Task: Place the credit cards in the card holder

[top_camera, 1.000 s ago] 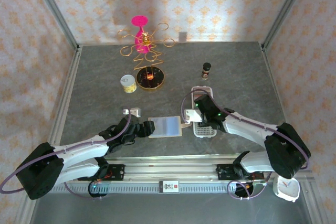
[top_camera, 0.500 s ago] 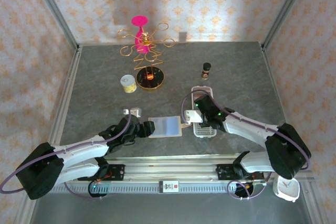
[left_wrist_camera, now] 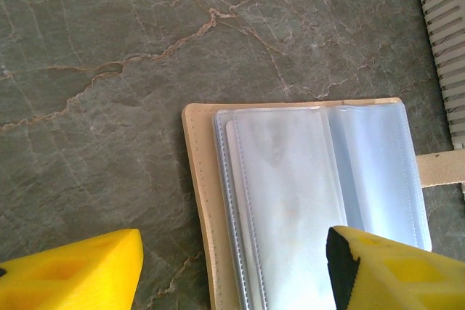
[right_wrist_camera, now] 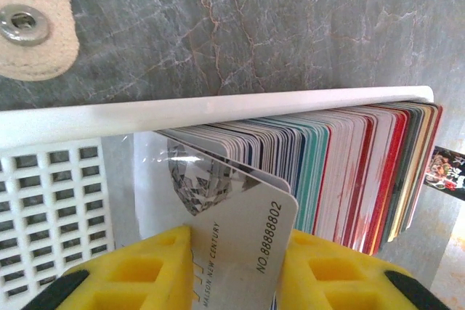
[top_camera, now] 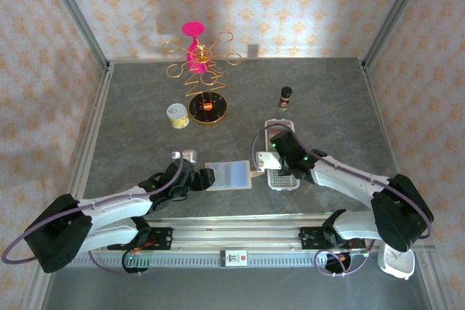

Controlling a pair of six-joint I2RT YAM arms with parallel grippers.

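In the R wrist cam the credit cards (right_wrist_camera: 349, 172) stand on edge in a tight row in the white tray (right_wrist_camera: 218, 110), packed too close to count. One grey card (right_wrist_camera: 247, 205) w/ "NO.88888802" on it leans out of the row. The R gripper (right_wrist_camera: 236, 245) has its two yellow fingers (right_wrist_camera: 138, 270) pinched on it, one each side. The card's bottom is cut off by the frame edge. From the top cam, this gripper sits over the middle of the tray and covers the row.

The card holder (top_camera: 229, 175) lies open & flat on the table, just left of the tray, clear sleeves up. Its beige snap tab (left_wrist_camera: 439, 168) points at the tray. In the L wrist cam the holder's near end is cut off. The L gripper (top_camera: 207, 177) is at the holder's left edge, empty, fingers (left_wrist_camera: 73, 274) wide apart: one over bare table, one over the sleeves. You can't tell if they touch it.

At the back stands a pink & gold wire stand (top_camera: 197, 56). Its round base is black & gold-rimmed, w/ a small yellow tin (top_camera: 176, 115) just beside. A small dark bottle (top_camera: 285, 96) stands behind the tray. A small silver thing (top_camera: 185, 155) by the L arm is too small to tell. A white thing (top_camera: 396, 265) at the near R corner is partly hidden by the arm base.

The table (top_camera: 327, 99) is grey stone-look w/ pale veins. A metal rail (top_camera: 232, 241) runs along the near edge. The walls (top_camera: 305, 5) have pale flower paper.
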